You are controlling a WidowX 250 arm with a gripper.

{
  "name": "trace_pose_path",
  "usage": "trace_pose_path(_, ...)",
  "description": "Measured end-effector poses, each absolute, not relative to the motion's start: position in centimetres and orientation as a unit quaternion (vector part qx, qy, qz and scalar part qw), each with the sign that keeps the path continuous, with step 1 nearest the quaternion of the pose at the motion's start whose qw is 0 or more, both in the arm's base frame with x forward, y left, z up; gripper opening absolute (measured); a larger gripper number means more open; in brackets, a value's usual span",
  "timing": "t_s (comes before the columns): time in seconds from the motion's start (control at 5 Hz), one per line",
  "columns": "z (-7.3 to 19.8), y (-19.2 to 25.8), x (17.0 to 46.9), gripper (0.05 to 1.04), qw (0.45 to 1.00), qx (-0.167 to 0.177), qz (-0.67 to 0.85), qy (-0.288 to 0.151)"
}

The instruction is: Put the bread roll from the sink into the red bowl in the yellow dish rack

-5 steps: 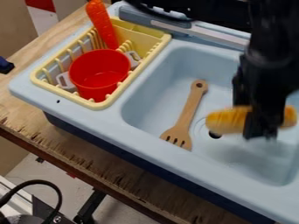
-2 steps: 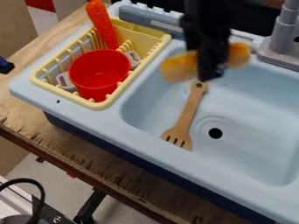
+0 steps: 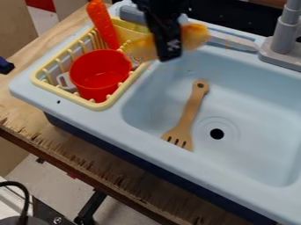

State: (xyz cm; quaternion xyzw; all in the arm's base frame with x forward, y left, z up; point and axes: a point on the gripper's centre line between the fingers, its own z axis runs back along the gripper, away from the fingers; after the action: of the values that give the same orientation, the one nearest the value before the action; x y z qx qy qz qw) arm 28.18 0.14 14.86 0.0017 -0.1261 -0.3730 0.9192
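Note:
The black gripper [image 3: 169,53] hangs over the upper left of the sink, beside the dish rack's right edge. It is shut on a yellow-orange corn-like toy [image 3: 195,37], whose two ends stick out to either side. The toy's left end overlaps the upper right corner of the yellow dish rack [image 3: 127,86]. In the rack sit a red pot [image 3: 101,75] with grey handles and an orange carrot [image 3: 102,23], which leans upright at the back. A wooden slotted spatula [image 3: 190,113] lies on the sink floor, below the gripper.
The light blue sink [image 3: 253,127] has a drain hole [image 3: 217,133] right of the spatula. A grey faucet [image 3: 283,37] stands at the back right. The sink unit rests on a wooden table [image 3: 76,151], with a black cable [image 3: 24,197] at the lower left.
The gripper has moved left and toward the back with the yellow-orange toy, from above the drain to beside the rack. The rack, pot, carrot and spatula stayed put.

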Motion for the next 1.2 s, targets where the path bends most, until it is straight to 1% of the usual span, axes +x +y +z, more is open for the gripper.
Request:
trace_pose_path(0.2,13.8,2.3,27.9,0.617,0.92,0.002,-0.378,-0.105)
trace_pose_path(0.4,13.0,4.1,27.4,0.617,0.918,0.019,-0.384,-0.097)
trace_pose_path(0.6,12.8,6.5,27.5,0.618,0.914,0.028,-0.39,-0.108)
trace_pose_path(0.8,11.9,8.2,27.3,0.618,0.914,0.02,-0.392,-0.103)
trace_pose_path(1.0,11.7,8.8,27.4,0.618,0.91,0.034,-0.398,-0.107)
trace_pose_path(1.2,10.3,8.4,26.9,0.617,0.914,0.034,-0.391,-0.105)
